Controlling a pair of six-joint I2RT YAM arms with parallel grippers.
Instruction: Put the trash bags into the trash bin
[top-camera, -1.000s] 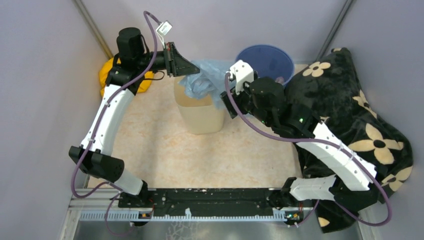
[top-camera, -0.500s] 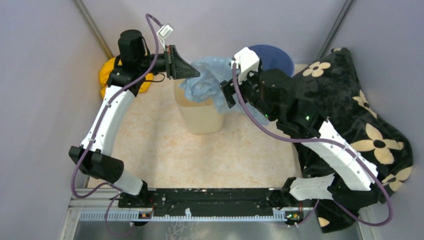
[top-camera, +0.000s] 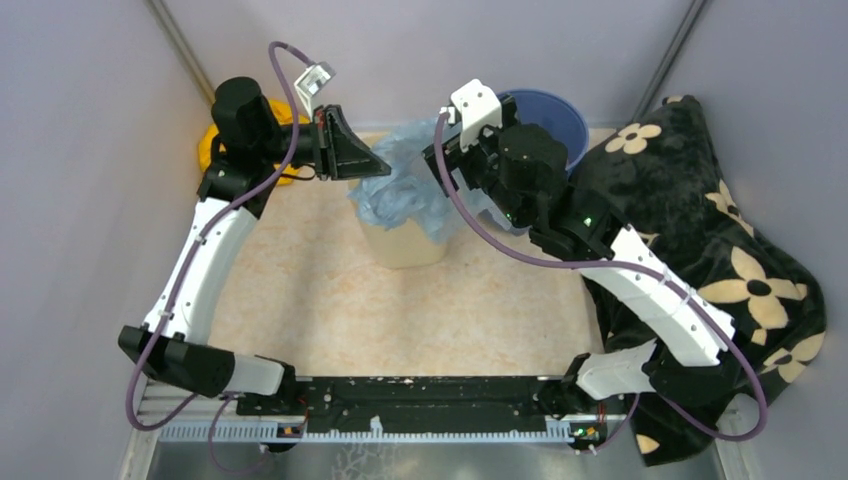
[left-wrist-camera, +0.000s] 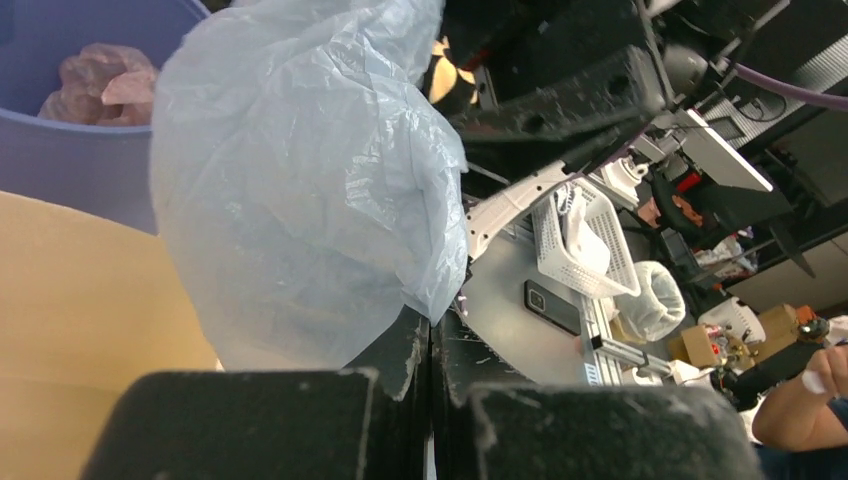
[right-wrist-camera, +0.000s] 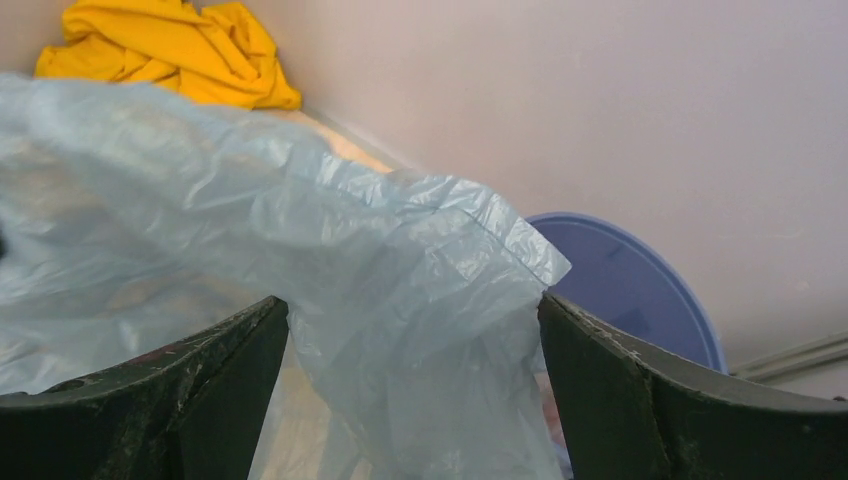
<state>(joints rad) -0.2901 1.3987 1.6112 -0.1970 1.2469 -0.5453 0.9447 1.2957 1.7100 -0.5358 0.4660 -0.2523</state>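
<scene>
Reaching inward, left gripper (top-camera: 383, 168) pinches trash bags (top-camera: 410, 190); right gripper (right-wrist-camera: 410, 312) gapes opposite.

The left tool (left-wrist-camera: 430, 395) is squeezed shut on the bottom edge of the crinkly pale-blue trash bag (left-wrist-camera: 300, 180). Blue bucket (left-wrist-camera: 70, 150) with something pinkish inside sits upper left of the bag, beige trash bin (left-wrist-camera: 90, 300) lower left.
</scene>
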